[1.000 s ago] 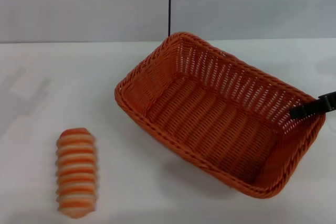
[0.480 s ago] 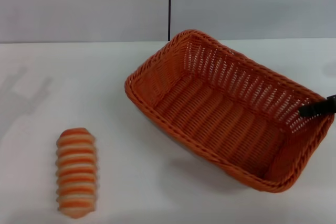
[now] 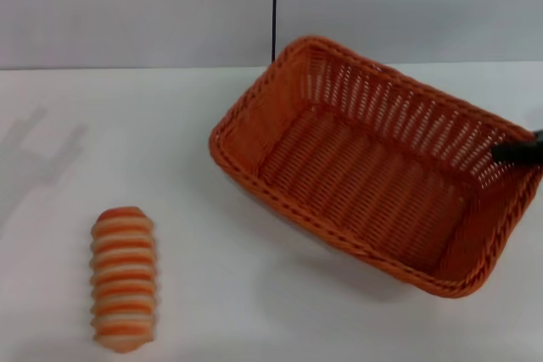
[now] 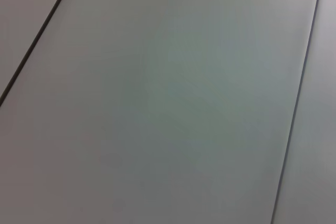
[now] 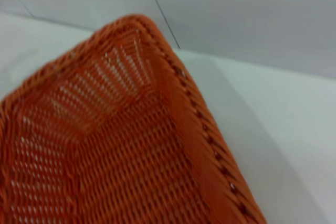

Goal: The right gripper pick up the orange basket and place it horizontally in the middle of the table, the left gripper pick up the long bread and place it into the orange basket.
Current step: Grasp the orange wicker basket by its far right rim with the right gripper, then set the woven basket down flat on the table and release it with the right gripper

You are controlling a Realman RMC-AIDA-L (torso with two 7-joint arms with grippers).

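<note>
The orange basket hangs tilted a little above the white table at the right, casting a shadow beneath. My right gripper shows only as a black finger at the picture's right edge, shut on the basket's right rim. The right wrist view is partly filled by the basket's woven inside and braided rim. The long bread lies at the front left of the table, striped orange and cream, its long axis pointing away from me. The left gripper is not in sight; its wrist view shows only grey wall panels.
A grey wall with a dark vertical seam runs behind the table. A faint shadow falls on the tabletop at the far left. Bare white surface separates the bread from the basket.
The basket has shifted to the right and risen with the right gripper, its near left corner pulling away from the bread. The bread has not moved.
</note>
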